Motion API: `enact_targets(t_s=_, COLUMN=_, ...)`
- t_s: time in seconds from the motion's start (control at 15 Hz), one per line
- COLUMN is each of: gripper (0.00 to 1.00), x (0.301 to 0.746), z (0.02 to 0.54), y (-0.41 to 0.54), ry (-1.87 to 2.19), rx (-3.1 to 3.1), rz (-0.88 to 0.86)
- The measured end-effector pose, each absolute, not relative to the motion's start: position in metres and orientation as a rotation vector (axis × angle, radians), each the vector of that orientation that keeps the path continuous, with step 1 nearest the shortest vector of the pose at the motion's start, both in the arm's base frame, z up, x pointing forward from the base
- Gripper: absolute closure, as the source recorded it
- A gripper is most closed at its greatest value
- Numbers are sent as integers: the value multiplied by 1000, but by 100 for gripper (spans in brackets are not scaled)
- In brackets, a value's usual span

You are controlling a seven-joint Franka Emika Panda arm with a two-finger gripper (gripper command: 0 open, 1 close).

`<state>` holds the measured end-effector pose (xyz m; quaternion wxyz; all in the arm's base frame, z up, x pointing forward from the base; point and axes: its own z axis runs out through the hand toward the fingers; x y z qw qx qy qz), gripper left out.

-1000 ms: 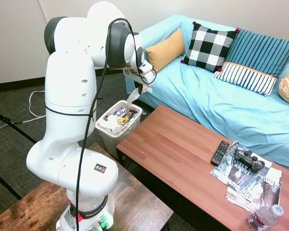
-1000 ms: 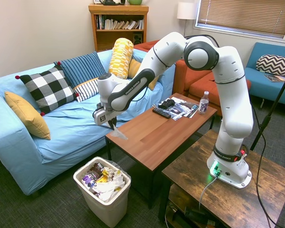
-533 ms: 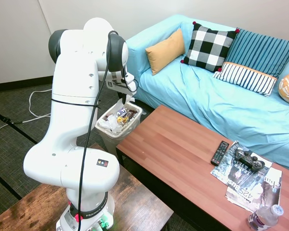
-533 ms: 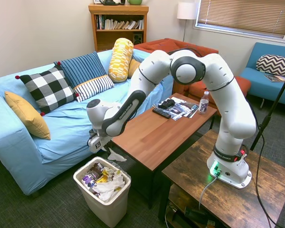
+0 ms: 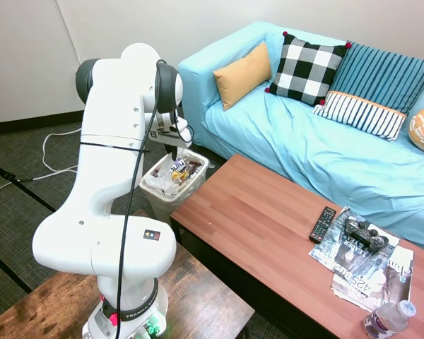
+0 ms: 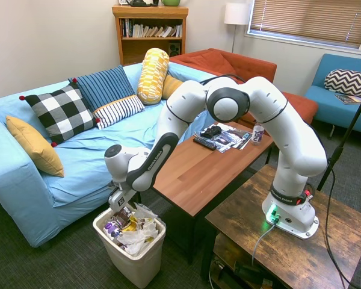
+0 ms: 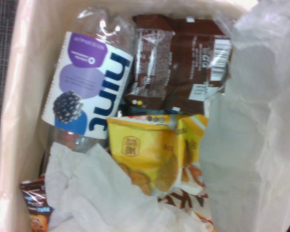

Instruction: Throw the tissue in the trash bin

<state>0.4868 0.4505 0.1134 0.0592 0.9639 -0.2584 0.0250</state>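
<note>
Now over the bin: carry done, release pending

Wrist view looks straight down into the trash bin (image 7: 19,72). The tissue (image 7: 251,121) fills the side of that view as a big white crumpled sheet, soft and wrinkled, overlapping the trash below it: a clear bottle with a purple label (image 7: 87,82), a yellow snack bag (image 7: 145,150) and a brown wrapper (image 7: 183,58).

Change vs a second ago: the gripper (image 6: 118,205) was level with the edge of the wooden table (image 6: 198,168) with the tissue dangling in the air. It has swung out and dropped to the bin mouth. The tissue (image 6: 145,211) now sits at the rim on the table side, low enough to touch the pile.

The jaws are still clenched.

My read: transport finished, only the drop and retreat remain. Risk: a corner draping over the rim rather than falling inside.

Blue sofa (image 6: 78,162) behind, not involved.
</note>
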Motion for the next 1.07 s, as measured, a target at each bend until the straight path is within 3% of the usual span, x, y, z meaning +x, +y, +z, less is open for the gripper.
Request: enact_targets(t_s=1.07, gripper=0, x=518, z=114, y=450, ry=-792, rx=2875, rz=112)
